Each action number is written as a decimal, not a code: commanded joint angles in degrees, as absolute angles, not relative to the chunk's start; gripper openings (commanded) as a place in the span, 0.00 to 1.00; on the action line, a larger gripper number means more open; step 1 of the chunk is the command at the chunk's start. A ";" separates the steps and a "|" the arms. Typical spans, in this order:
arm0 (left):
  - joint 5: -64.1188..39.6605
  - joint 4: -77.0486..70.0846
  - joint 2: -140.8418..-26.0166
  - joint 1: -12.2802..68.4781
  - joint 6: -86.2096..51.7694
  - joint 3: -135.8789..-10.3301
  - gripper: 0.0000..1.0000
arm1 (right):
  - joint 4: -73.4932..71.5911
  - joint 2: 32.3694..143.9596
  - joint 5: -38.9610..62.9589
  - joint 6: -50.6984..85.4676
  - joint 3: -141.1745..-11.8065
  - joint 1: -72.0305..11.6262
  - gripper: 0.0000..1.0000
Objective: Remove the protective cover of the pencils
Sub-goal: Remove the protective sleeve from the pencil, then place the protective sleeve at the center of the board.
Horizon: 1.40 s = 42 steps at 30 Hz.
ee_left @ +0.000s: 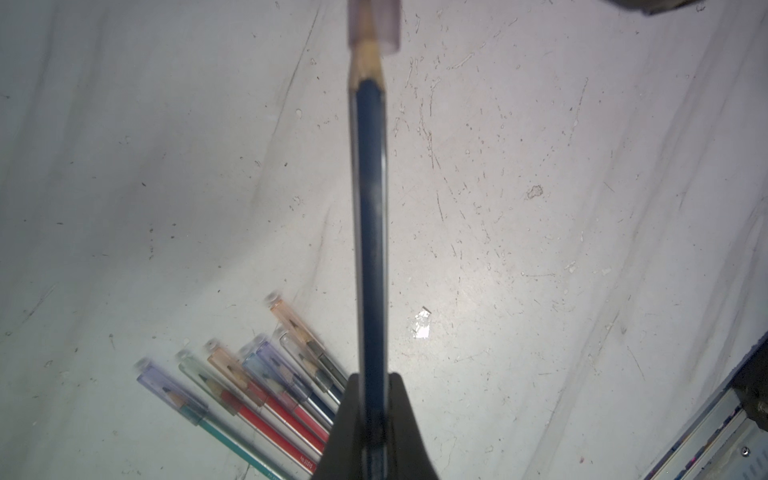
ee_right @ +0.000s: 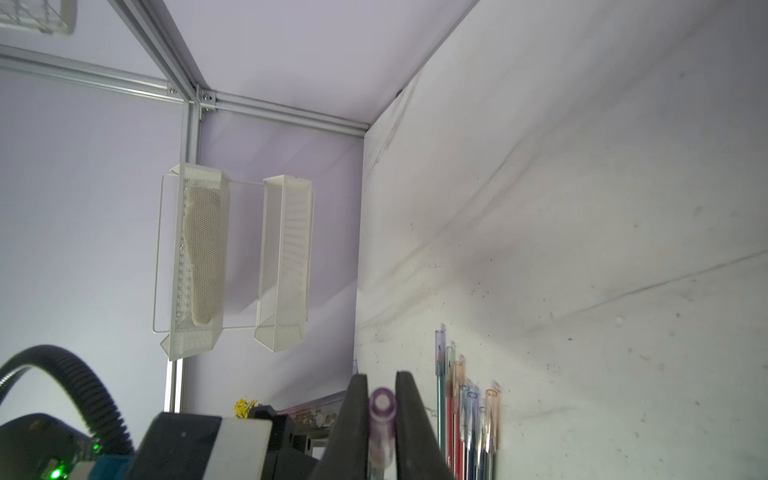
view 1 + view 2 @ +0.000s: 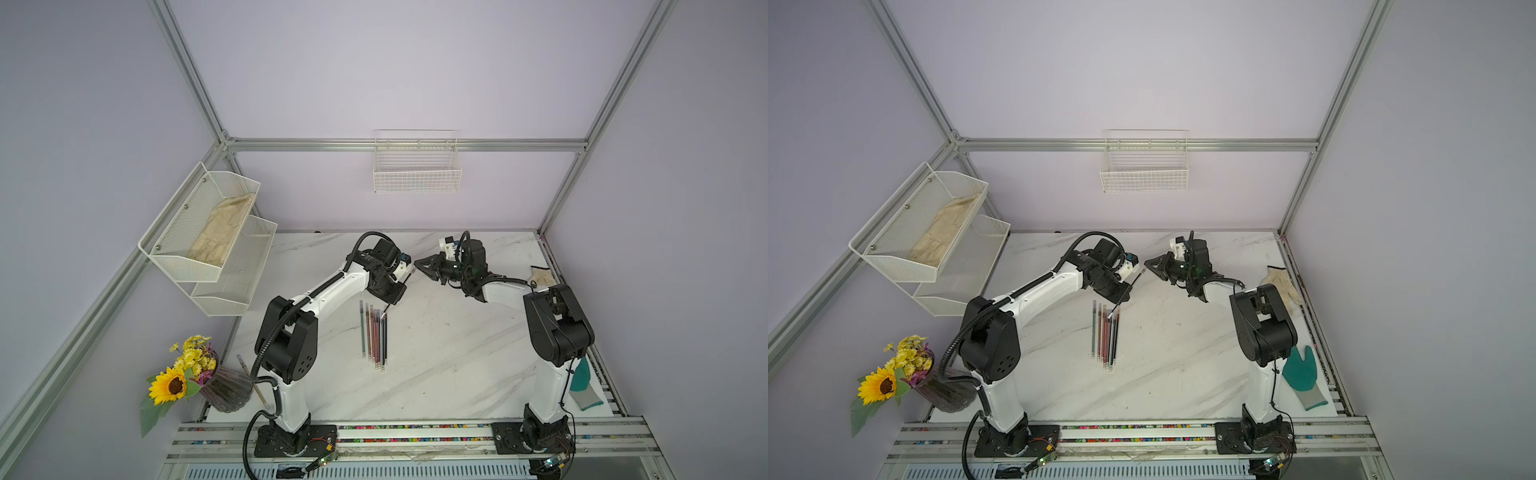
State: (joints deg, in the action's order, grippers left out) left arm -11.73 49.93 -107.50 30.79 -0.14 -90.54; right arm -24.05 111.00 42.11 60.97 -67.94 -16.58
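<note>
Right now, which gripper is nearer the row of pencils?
Left. The left gripper, shut on a dark pencil, hangs by the far end of the pencil row; right gripper, shut on a purple cap, farther back.

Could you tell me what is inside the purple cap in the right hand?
Through the cap, the sharpened wooden end of the blue pencil shows; its tip is hidden by the right hand.

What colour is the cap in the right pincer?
The cap is clear purple; right wrist view.

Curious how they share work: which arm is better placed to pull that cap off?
Probably the right: the right gripper pinches the purple cap; the left gripper only clamps the pencil shaft.
</note>
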 commanded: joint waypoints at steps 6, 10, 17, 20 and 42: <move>-12.04 50.89 -107.06 30.99 1.80 -94.60 0.00 | -27.01 109.69 40.81 63.08 -68.64 -15.50 0.03; -12.00 50.89 -106.88 30.96 1.67 -94.66 0.00 | -22.04 108.83 39.21 60.33 -69.18 -15.47 0.04; -12.88 50.89 -106.82 31.18 0.94 -94.91 0.00 | -3.46 106.16 30.85 49.04 -71.12 -15.52 0.06; -13.14 50.80 -106.86 31.16 0.70 -94.96 0.00 | 5.85 104.67 21.42 44.20 -72.07 -15.49 0.08; -11.84 51.06 -105.97 32.19 1.05 -94.88 0.00 | 24.87 115.90 -8.36 30.94 -77.07 -15.49 0.10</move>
